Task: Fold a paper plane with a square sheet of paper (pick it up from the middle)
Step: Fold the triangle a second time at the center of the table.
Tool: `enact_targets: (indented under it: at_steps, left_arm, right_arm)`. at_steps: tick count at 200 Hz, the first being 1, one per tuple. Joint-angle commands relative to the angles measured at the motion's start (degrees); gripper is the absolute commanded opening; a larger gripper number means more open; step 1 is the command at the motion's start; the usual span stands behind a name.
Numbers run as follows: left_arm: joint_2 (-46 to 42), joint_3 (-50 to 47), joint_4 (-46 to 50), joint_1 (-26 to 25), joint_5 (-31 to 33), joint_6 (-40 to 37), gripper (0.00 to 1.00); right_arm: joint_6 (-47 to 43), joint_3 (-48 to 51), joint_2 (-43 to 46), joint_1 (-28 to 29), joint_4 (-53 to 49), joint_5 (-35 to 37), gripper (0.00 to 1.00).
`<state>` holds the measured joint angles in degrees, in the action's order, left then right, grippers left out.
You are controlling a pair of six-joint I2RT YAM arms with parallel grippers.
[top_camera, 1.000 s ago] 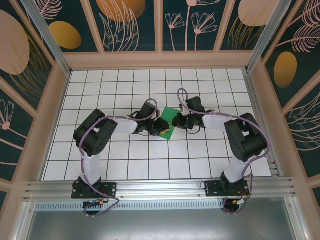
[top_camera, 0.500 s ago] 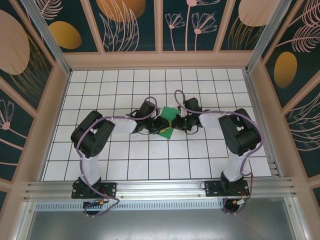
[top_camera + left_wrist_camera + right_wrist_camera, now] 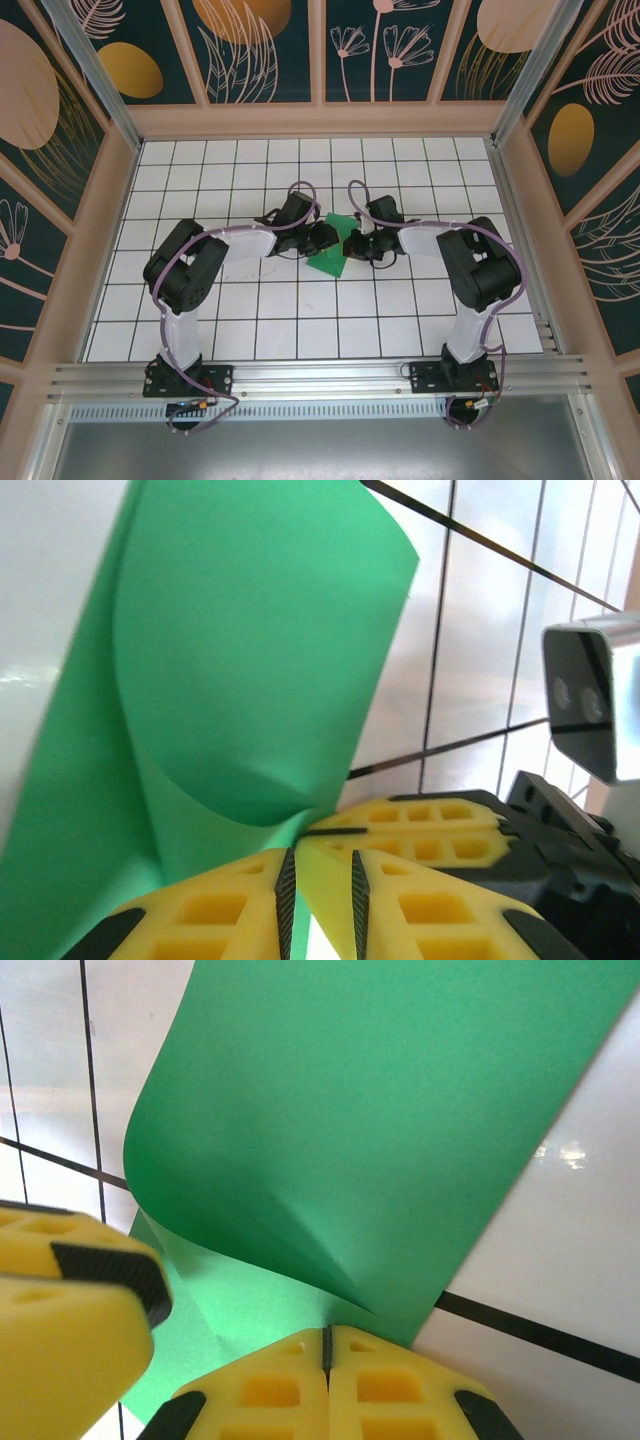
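The square sheet of paper (image 3: 330, 260) is bright green and sits tented and curled at the table's centre, between both grippers. My right gripper (image 3: 352, 243) is shut on its edge. In the right wrist view the pads (image 3: 325, 1338) meet where a crease in the paper (image 3: 400, 1110) runs in. My left gripper (image 3: 323, 238) is on the sheet's left side. In the left wrist view its jaws (image 3: 320, 865) stand a narrow gap apart, with a strip of the curled paper (image 3: 250, 650) showing in that gap. The right gripper's fingers (image 3: 430, 815) are right beside them.
The white grid-tiled table (image 3: 250, 330) is boxed in by wooden-framed patterned walls (image 3: 110, 200). A metal rail (image 3: 320, 375) runs along the near edge by the arm bases. The two grippers nearly touch, and the right wrist's camera housing (image 3: 590, 710) is close to my left fingers.
The left gripper has moved farther back along the sheet, and the right arm drew in to the left. The paper kept much the same folded, slanted shape.
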<state>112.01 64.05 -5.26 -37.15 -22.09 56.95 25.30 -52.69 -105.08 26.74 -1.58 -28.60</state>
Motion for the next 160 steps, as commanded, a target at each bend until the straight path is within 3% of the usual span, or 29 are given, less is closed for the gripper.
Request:
enact_targets:
  at_steps: [1, 76, 116, 160]
  left_arm:
    - [2.3, 1.4, 2.8, 0.4, 1.6, -1.8, 0.26]
    - [2.9, 0.0, 4.7, 0.7, 6.6, 0.6, 0.26]
    - [2.6, -1.6, 3.9, 0.7, 6.9, 1.9, 0.23]
    - [2.9, -2.2, 3.8, 0.7, 7.1, 2.5, 0.21]
  right_arm:
    - [-1.8, -0.8, -1.8, 0.2, -1.7, -0.1, 0.07]
    - [-1.9, -1.7, -1.3, 0.1, -2.3, 0.2, 0.07]
    - [0.7, -2.1, 4.3, 0.6, -1.0, -0.8, 0.08]
    - [3.3, 3.0, 11.0, 5.1, -2.6, 3.3, 0.07]
